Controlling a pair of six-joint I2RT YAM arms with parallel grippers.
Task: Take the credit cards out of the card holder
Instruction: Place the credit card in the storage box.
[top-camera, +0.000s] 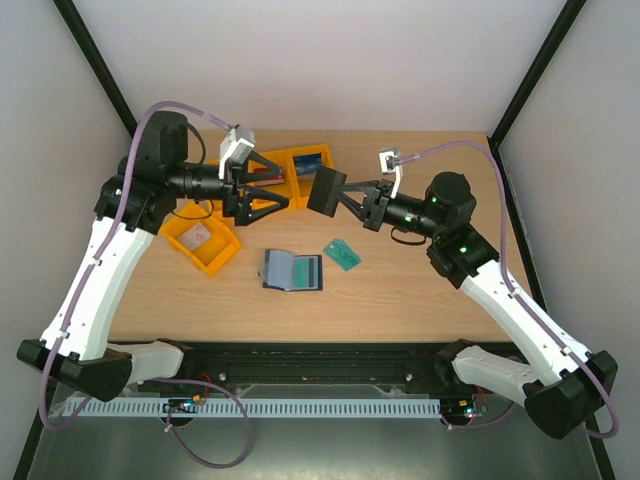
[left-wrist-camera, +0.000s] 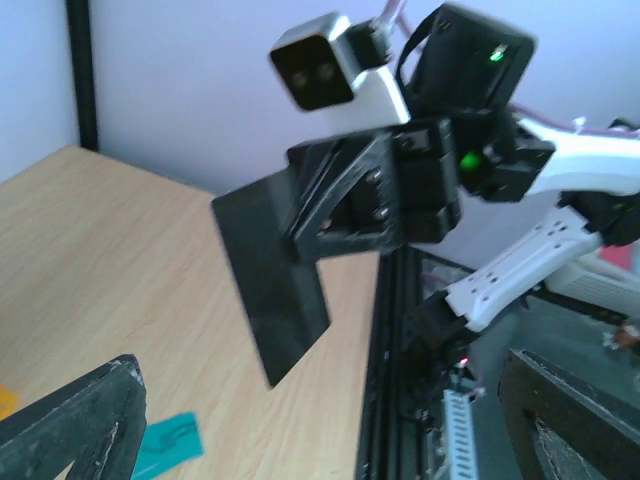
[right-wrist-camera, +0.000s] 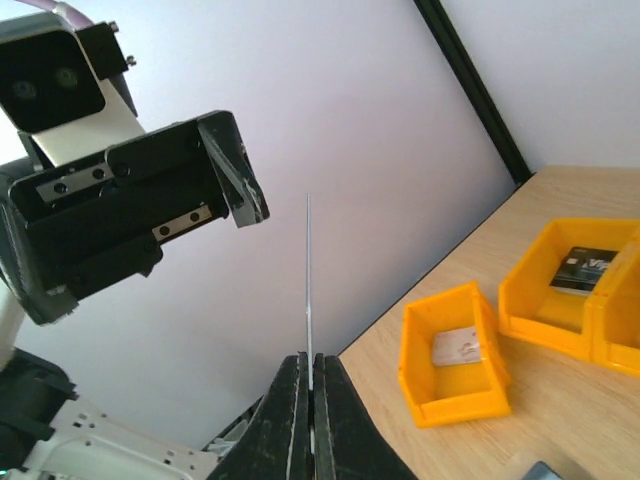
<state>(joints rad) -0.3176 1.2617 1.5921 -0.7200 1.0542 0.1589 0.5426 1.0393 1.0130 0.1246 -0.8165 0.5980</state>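
The card holder (top-camera: 292, 270) lies open on the table, a teal-green card showing in its right-hand sleeve. My right gripper (top-camera: 348, 197) (right-wrist-camera: 311, 360) is shut on a dark credit card (top-camera: 325, 190) (left-wrist-camera: 270, 290), held up in the air; the right wrist view shows this card edge-on (right-wrist-camera: 308, 280). My left gripper (top-camera: 288, 190) (left-wrist-camera: 320, 440) stands open just left of that card, facing it, with nothing between its fingers (left-wrist-camera: 80, 420). It does not touch the card. A pale card (right-wrist-camera: 458, 347) and a dark card (right-wrist-camera: 582, 270) lie in the orange bins.
Four orange bins stand at the back left: one near the left arm (top-camera: 200, 240) (right-wrist-camera: 455, 360) and three side by side behind the grippers (top-camera: 310, 165) (right-wrist-camera: 570, 290). A lone teal-green card (top-camera: 342, 254) (left-wrist-camera: 170, 445) lies right of the card holder.
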